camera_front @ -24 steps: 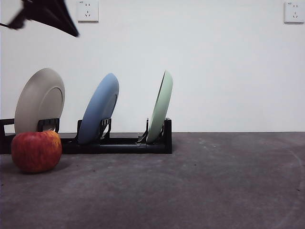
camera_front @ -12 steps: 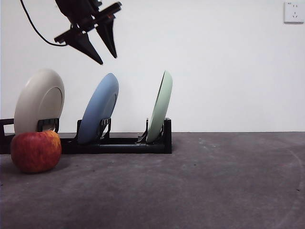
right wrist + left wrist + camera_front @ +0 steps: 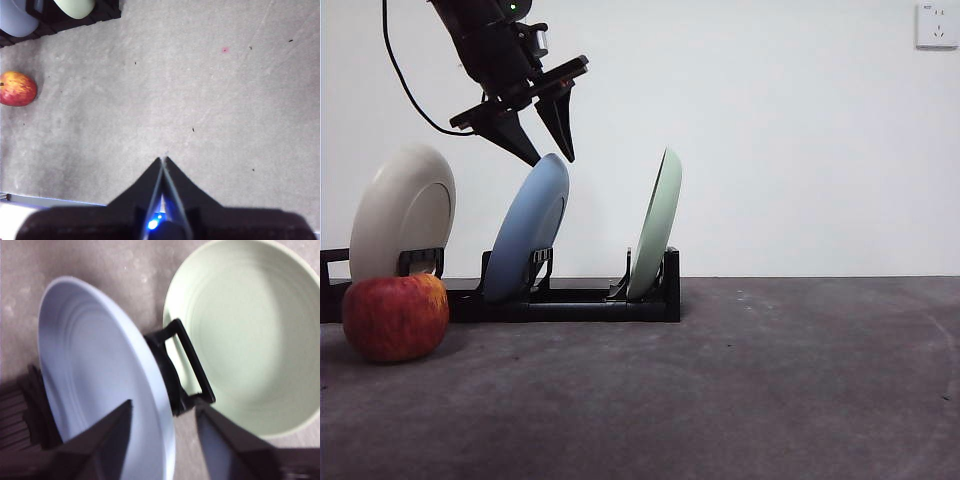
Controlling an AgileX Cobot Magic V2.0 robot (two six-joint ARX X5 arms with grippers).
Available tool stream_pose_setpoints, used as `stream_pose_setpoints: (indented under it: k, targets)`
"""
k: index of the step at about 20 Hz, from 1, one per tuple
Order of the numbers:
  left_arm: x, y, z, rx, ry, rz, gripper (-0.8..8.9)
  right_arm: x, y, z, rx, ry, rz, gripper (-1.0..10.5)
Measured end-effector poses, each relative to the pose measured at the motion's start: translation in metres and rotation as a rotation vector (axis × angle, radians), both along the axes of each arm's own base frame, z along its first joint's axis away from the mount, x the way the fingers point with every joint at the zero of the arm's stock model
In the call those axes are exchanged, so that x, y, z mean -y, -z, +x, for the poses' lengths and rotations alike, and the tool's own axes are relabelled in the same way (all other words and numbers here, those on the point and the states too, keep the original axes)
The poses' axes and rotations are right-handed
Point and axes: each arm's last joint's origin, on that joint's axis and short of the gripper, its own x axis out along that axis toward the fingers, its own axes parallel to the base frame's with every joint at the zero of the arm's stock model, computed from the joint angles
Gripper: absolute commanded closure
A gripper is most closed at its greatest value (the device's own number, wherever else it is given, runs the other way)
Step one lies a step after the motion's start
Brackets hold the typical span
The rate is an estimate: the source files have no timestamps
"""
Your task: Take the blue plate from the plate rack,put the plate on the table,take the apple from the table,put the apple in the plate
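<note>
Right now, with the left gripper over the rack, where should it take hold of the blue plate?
Grip the upper rim of the blue plate, coming down from above. It stands on edge, leaning in the plate rack, so only its top is free. The left gripper hangs open just over that rim, which the left wrist view shows between the jaws. A straight descent looks best.

Left pincer (image 3: 552, 157) reaches down, jaws apart; right pincer (image 3: 163, 159) closed, hanging high.

The blue plate (image 3: 95, 375) under my left fingers (image 3: 107, 437) looks matte and smooth, with faint concentric ridges, and the pale green plate (image 3: 240, 335) shows the same dull finish. The table (image 3: 740, 390) is rough, mottled grey like concrete; the apple (image 3: 396, 316) has a soft sheen, and the plate rack (image 3: 570, 300) looks like black plastic.
</note>
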Motion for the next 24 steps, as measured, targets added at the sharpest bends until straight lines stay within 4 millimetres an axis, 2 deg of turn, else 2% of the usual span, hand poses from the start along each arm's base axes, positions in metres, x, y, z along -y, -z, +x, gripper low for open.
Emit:
stream_pose_setpoints:
  k: [4, 7, 16, 19, 21, 24]
  targets:
    - [0.0008, 0.0025, 0.0026, -0.001, -0.013, -0.011, 6.32, 0.0000, 0.0000, 0.0000, 0.000, 0.000, 0.000, 9.5]
    - [0.0009, 0.0027, 0.0023, -0.005, -0.013, -0.010, 7.50, 0.0000, 0.0000, 0.0000, 0.000, 0.000, -0.001, 9.5]
    - [0.0010, 0.0026, 0.0023, -0.030, -0.052, -0.047, 7.56, 0.0000, 0.0004, -0.0006, -0.008, 0.001, 0.000, 9.5]
    - [-0.0012, 0.0017, 0.0038, -0.045, -0.055, -0.104, 7.64, 0.0000, 0.0013, -0.0021, -0.026, 0.001, 0.000, 9.5]
    - [-0.0033, 0.0003, 0.0059, -0.050, -0.045, -0.162, 8.21, 0.0000, 0.0015, -0.0023, -0.030, 0.001, 0.000, 9.5]
    - [-0.0046, -0.0008, 0.0075, -0.064, -0.050, -0.218, 8.21, 0.0000, 0.0018, -0.0028, -0.035, 0.001, 0.000, 9.5]
